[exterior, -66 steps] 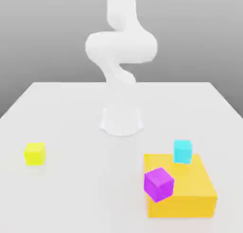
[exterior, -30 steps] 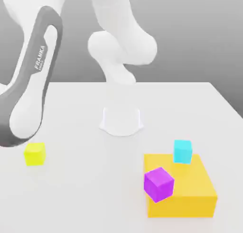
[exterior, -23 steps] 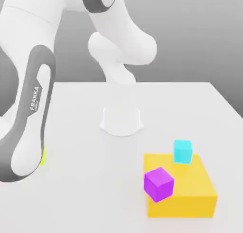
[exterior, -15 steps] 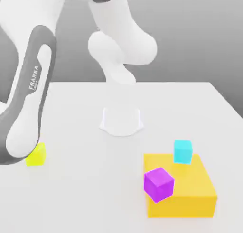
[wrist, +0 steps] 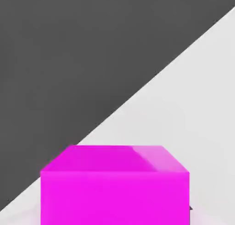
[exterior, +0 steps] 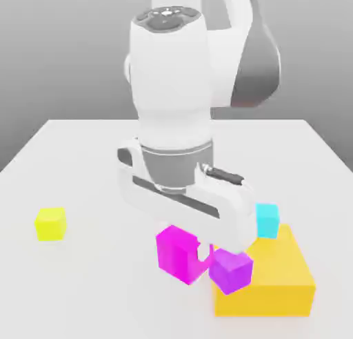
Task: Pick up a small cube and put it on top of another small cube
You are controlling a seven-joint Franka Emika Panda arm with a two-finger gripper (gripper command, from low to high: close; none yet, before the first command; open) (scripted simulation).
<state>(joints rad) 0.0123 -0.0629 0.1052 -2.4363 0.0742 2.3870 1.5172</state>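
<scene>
Now carrying magenta cube, gripper clamped on it, hanging just beside purple cube, toward exterior view's left of it; needing alignment directly above.

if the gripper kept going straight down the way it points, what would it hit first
Probably the bare table. The gripper, shut on the magenta cube, hangs beside the purple cube, though depth is unclear.

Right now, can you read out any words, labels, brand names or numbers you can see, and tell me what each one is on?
None: no readable text in either view.
The magenta cube, purple cube, cyan cube, yellow cube and orange block have plain faces.
The arm's white casing shows no lettering from this angle.
</scene>
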